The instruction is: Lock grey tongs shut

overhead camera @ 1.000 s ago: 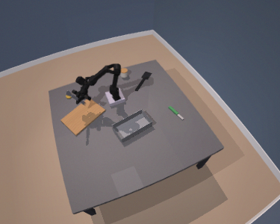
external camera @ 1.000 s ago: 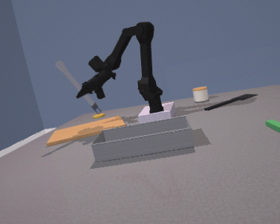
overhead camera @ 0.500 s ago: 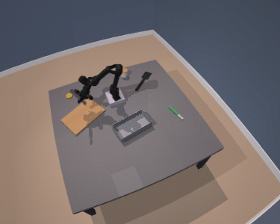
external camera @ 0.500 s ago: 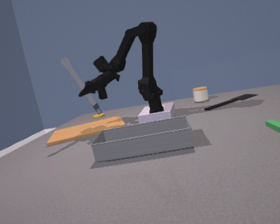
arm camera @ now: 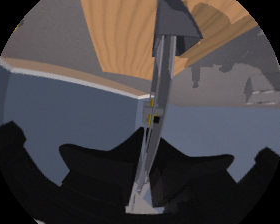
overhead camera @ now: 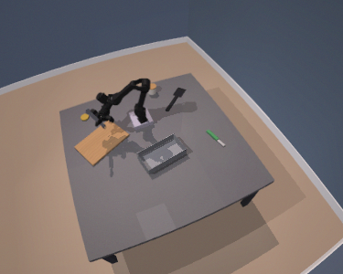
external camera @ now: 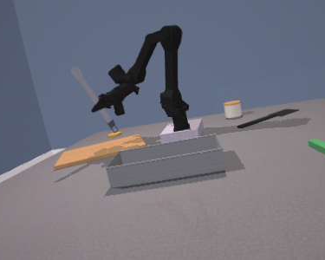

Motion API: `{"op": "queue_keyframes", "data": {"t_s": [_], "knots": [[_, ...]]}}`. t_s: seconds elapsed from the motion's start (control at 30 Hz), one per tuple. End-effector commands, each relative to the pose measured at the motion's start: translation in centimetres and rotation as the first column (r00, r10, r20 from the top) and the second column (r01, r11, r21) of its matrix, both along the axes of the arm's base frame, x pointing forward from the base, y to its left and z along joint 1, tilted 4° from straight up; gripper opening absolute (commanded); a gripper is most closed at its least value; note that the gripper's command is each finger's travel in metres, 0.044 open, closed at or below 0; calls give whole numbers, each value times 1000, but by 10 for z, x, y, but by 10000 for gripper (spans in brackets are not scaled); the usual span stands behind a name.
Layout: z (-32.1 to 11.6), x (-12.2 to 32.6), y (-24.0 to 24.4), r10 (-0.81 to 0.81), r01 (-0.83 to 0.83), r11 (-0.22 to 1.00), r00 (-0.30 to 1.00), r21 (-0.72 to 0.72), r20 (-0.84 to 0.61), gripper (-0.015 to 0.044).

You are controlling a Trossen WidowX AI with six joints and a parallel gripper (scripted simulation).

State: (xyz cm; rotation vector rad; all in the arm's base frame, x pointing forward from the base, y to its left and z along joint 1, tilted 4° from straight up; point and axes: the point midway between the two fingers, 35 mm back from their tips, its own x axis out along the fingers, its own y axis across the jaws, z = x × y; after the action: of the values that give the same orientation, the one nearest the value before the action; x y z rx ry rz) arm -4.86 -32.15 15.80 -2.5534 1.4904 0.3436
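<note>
The grey tongs (overhead camera: pixel 90 110) (external camera: pixel 81 78) (arm camera: pixel 165 65) are held in the air, steeply slanted. In the exterior view their pale rounded tips are up at the left, and the dark hinge end with its small loop is down at the right. Their arms look close together; whether the lock has caught cannot be told. My gripper (external camera: pixel 94 109) (arm camera: pixel 144 130) is shut on them partway along their length. The wooden board (overhead camera: pixel 91 148) (external camera: pixel 84 153) (arm camera: pixel 116 45) lies flat, with the tongs behind its back edge. The roasting tin (external camera: pixel 171 171) holds no tongs.
A yellow disc (overhead camera: pixel 84 117) (external camera: pixel 114 134) lies near the loop end. A white jar with an orange top (overhead camera: pixel 153 89) (external camera: pixel 232 110) and a black spatula (overhead camera: pixel 173 100) (external camera: pixel 268 118) are behind the arm's base. A green-handled tool (overhead camera: pixel 212 135) (external camera: pixel 321 147) lies right of the tin.
</note>
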Motion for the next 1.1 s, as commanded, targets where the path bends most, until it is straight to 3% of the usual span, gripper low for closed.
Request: {"op": "queue_keyframes", "data": {"t_s": [0.0, 0.47, 1.07], "knots": [[1, 1, 0, 4, -4, 1000, 1000, -3, 5, -150], [1, 0, -4, -2, 2, 1000, 1000, 20, 1, -150], [-5, -3, -41, -41, 62, 956, 996, 288, -77, -150]]}}
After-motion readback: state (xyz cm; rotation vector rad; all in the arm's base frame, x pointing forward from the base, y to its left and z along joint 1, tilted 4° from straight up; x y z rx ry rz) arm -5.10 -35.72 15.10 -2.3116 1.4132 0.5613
